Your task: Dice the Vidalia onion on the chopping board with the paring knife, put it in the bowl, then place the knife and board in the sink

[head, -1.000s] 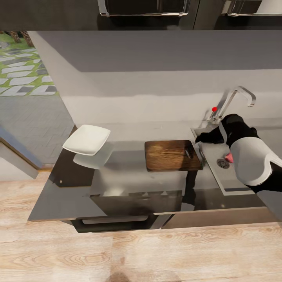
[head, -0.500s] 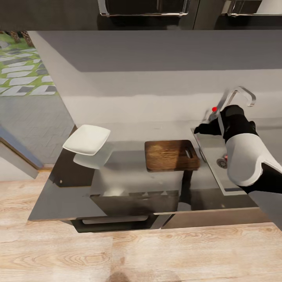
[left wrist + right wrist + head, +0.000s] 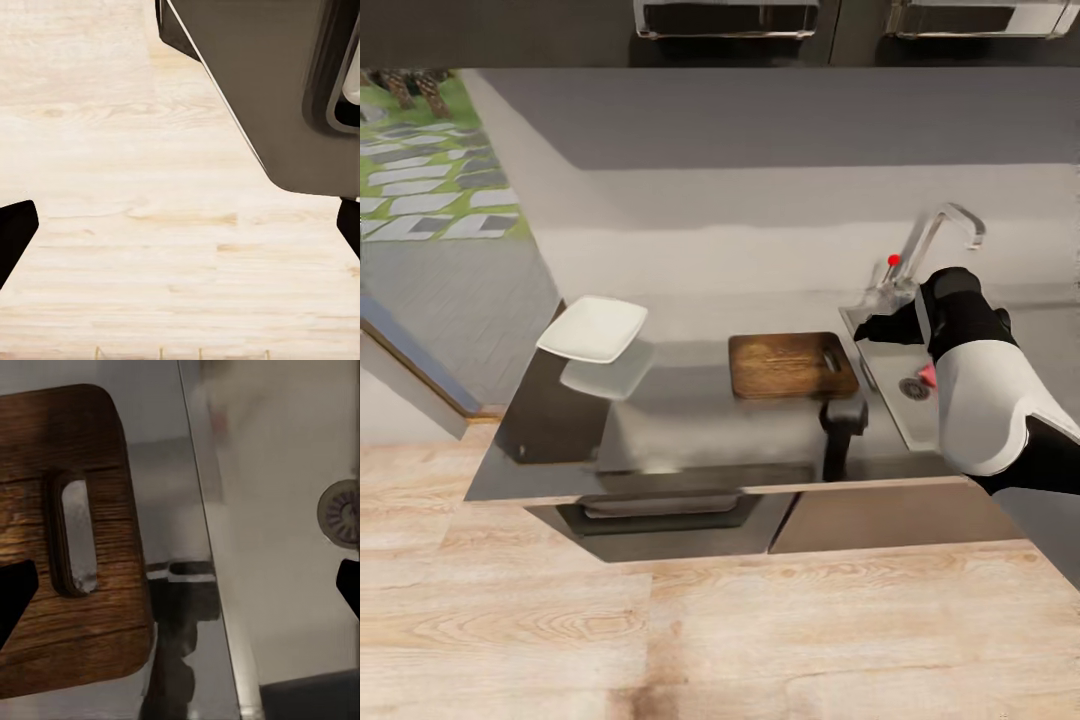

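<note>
- The Vidalia onion [image 3: 929,375], a small pinkish bulb, lies in the grey steel sink [image 3: 880,375] beside the round perforated drain [image 3: 341,513], partly hidden by the arm.
- The right hand [image 3: 865,329] hovers over the sink's left edge, fingers spread, holding nothing.
- The left hand [image 3: 180,232] is likewise released above pale wood-grain floor [image 3: 135,225].
- The brown, grainy chopping board [image 3: 792,365], round-cornered with a slot handle, lies on the glossy dark desk [image 3: 680,420].
- A white squarish bowl [image 3: 593,329] rests far along it.
- No writing is legible.

A brown, dark-grained chopping board [image 3: 792,365] lies on my glossy dark grey counter [image 3: 690,440], a white bowl [image 3: 593,328] far left, a grey sink [image 3: 900,400] right with red-knobbed chrome tap [image 3: 935,235]; pale wood-grain floor [image 3: 660,630] nearest.
</note>
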